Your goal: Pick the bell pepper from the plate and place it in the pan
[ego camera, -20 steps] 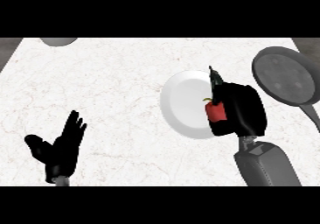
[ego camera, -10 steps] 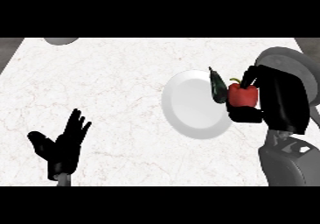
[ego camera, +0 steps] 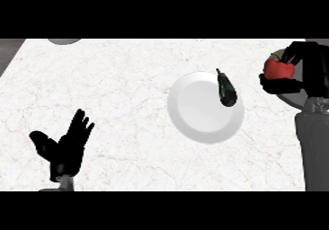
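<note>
My right hand [ego camera: 312,67] is at the right edge of the head view, curled round a red bell pepper [ego camera: 278,68] and holding it over the grey pan [ego camera: 288,97], which my hand and forearm mostly hide. The white plate [ego camera: 200,112] lies at centre right, to the left of the pepper. A dark green elongated vegetable [ego camera: 226,89] rests on the plate's upper right rim. My left hand [ego camera: 64,147] stands open at the lower left, fingers up, resting.
A grey round object [ego camera: 64,41] shows partly at the counter's far left edge. The white marble counter [ego camera: 114,85] stretches between my left hand and the plate. Its left border runs along a dark strip at the upper left.
My right hand lifted the bell pepper off the plate and carried it right, to above the pan. The dark vegetable stayed on the plate. The left hand did not move.
</note>
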Tool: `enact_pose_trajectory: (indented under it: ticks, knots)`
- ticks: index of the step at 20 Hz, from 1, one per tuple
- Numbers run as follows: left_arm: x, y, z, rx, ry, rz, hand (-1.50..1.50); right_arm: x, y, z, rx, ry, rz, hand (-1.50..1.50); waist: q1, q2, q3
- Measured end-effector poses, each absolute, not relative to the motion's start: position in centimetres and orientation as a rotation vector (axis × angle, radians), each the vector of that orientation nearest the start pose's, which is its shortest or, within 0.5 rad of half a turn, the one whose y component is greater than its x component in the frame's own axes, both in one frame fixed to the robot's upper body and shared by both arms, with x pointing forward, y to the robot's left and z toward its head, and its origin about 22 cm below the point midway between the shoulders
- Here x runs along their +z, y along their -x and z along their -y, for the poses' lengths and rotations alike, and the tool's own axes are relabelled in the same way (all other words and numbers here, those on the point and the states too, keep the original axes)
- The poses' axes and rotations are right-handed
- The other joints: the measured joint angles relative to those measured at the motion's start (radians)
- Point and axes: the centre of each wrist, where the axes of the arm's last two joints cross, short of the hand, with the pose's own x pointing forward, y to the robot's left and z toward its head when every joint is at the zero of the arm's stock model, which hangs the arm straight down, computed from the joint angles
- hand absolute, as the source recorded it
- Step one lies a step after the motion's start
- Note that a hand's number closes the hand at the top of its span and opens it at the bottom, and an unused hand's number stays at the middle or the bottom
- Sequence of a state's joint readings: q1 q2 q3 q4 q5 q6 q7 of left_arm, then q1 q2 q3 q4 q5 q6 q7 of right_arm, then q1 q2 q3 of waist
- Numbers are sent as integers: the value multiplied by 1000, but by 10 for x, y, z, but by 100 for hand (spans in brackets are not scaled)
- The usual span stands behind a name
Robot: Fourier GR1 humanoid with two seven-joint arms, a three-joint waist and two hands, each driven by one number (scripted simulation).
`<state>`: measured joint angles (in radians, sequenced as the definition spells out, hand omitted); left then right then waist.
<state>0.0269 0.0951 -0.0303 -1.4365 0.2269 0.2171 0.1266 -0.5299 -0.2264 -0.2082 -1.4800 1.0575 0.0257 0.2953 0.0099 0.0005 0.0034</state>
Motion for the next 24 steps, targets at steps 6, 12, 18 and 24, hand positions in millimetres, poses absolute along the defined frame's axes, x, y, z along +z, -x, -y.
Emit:
enact_pose_trajectory:
  ticks: [6, 12, 18, 24]
  knots:
    - [-35, -229, -248, 243, -59, 1277, 0, 123, -380, 322, 542, 1320, 1420, 150, 14, 6, 1]
    - [-33, -231, -241, 227, -41, 1277, 0, 110, -401, 368, 485, 1321, 1398, 150, 36, 15, 2]
    - [-31, -234, -236, 207, -25, 1302, 0, 100, -396, 410, 486, 1375, 1306, -150, 64, 30, 4]
    - [-28, -238, -230, 186, 2, 1310, 0, 86, -388, 430, 540, 1298, 1188, -150, 85, 43, 6]
